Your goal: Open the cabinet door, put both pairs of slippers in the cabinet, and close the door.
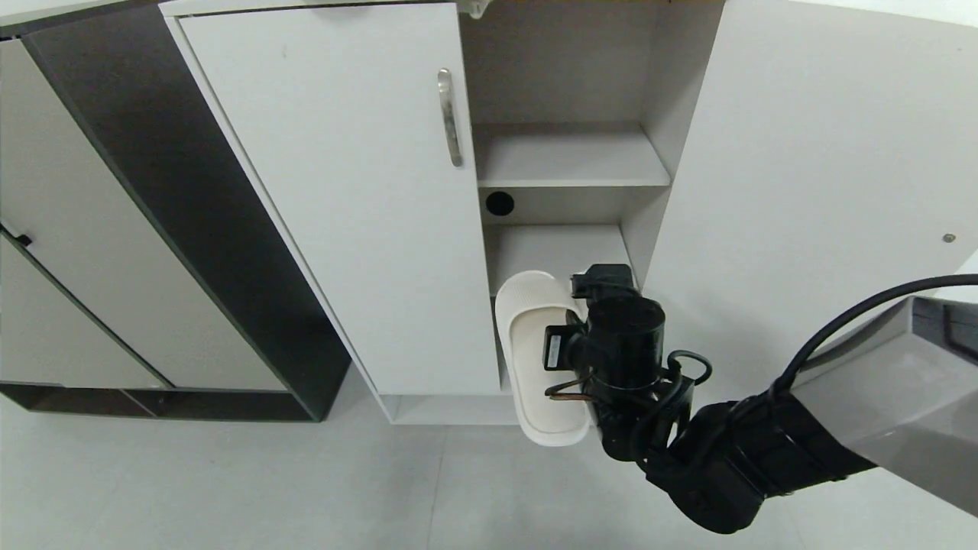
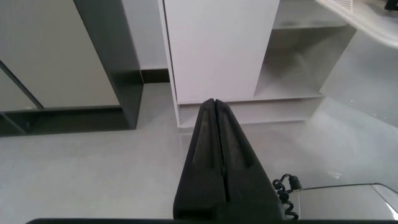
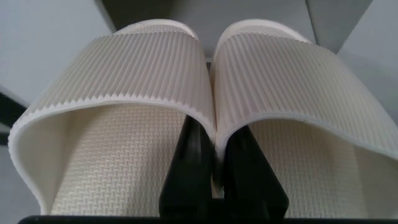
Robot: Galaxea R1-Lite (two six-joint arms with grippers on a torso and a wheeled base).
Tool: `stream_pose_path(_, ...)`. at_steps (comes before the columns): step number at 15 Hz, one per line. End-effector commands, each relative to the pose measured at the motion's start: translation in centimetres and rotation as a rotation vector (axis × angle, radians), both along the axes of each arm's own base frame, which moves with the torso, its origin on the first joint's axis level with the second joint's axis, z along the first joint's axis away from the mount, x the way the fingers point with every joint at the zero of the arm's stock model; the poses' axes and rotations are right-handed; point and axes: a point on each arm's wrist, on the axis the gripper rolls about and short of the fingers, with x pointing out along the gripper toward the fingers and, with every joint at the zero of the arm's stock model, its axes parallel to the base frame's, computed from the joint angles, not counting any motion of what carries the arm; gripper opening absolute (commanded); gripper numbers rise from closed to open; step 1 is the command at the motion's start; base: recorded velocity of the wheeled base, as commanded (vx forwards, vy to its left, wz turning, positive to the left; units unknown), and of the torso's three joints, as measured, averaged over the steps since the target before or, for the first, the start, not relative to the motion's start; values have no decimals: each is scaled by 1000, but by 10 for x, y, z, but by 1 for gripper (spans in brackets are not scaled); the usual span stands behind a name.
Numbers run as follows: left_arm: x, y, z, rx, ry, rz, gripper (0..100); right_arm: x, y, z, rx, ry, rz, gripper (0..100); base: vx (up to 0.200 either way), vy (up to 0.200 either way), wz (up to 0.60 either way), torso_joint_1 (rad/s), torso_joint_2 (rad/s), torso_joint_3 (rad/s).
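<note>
While one cabinet door (image 1: 802,191) stands open, two cream slippers (image 1: 535,359) are clamped together at lower centre by the right gripper (image 3: 214,134) — arm slanted from lower right; left gripper (image 2: 214,109) closed, empty.

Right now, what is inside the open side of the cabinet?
An upper shelf and lower shelf, both look bare, and a round hole in the back wall. The slippers held in the right claw cover the bottom space in the head view.
</note>
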Motion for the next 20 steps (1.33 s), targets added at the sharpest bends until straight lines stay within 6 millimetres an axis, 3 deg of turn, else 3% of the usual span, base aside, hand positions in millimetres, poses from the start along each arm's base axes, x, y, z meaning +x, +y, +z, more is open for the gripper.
stream_pose_path(1,0,0,0,0,2,0,0,21,6,-17,-10,2,-79,0,0,0,0,2,-2,-203)
stream_pose_path(4,0,0,0,-2,2,-2,0,31,6,-20,-12,-3,-139,0,0,0,0,0,2,-91)
stream_pose_path(12,0,0,0,-5,2,-2,0,28,-1,-38,-70,-64,-70,0,0,0,0,0,0,0)
stream_pose_path(14,0,0,0,-8,2,0,0,33,-5,-38,-75,-65,-85,0,0,200,0,2,0,0)
stream_pose_path(20,0,0,0,-10,4,-2,0,40,-15,-37,-83,-66,-119,0,0,0,0,0,0,0)
